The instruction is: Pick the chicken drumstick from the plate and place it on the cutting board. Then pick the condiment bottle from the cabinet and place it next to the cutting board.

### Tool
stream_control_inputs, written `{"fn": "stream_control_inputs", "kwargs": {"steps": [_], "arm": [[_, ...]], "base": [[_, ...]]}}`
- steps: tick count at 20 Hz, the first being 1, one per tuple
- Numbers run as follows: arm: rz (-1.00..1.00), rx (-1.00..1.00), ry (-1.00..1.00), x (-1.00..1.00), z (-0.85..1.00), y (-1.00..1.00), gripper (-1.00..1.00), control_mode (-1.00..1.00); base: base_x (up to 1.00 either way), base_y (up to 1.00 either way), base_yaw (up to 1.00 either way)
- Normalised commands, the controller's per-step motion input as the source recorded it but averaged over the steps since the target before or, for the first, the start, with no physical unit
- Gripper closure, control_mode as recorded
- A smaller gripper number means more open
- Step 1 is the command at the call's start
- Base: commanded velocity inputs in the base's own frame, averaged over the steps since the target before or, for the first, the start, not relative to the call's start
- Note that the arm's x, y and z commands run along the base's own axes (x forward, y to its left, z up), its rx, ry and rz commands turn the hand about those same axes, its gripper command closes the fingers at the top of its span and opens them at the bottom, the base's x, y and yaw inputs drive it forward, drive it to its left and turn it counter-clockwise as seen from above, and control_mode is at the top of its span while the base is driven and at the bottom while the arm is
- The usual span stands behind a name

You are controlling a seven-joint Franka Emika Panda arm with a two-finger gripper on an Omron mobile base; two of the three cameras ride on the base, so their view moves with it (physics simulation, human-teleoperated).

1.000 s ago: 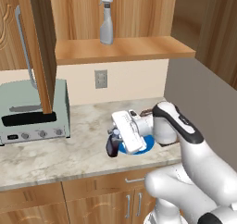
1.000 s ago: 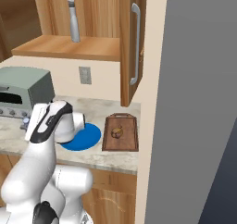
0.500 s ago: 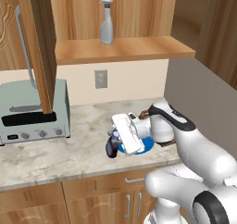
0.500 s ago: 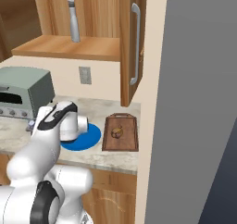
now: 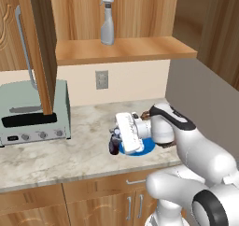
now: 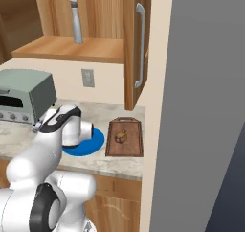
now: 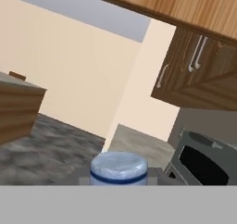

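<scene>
Brown chicken drumstick [image 6: 121, 137] lies on the cutting board [image 6: 125, 138], first step done. Gripper [image 5: 113, 144] jaws closed around the condiment bottle [image 7: 119, 168], low over the bench [image 5: 56, 155]; placing remains.

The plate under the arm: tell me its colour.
Bright blue; the plate shows best in the right base view, partly covered by the arm.

Even, flat rendered light, soft faint shadows, no glare, slightly coarse.
</scene>
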Motion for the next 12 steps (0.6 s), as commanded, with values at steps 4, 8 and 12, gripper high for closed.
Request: {"fn": "stream_control_inputs", "kwargs": {"steps": [4,8,12], "arm": [[-0.20,0.06,0.04,0.00,-0.50,0.18,1.00,-1.00],[-0.16,0.11,0.06,0.06,-0.56,0.23,1.00,-1.00],[-0.14,0.14,0.06,0.08,-0.59,0.24,1.00,-1.00]], "base": [[0.00,0.00,0.00],[0.00,0.00,0.00],[0.00,0.00,0.00]]}}
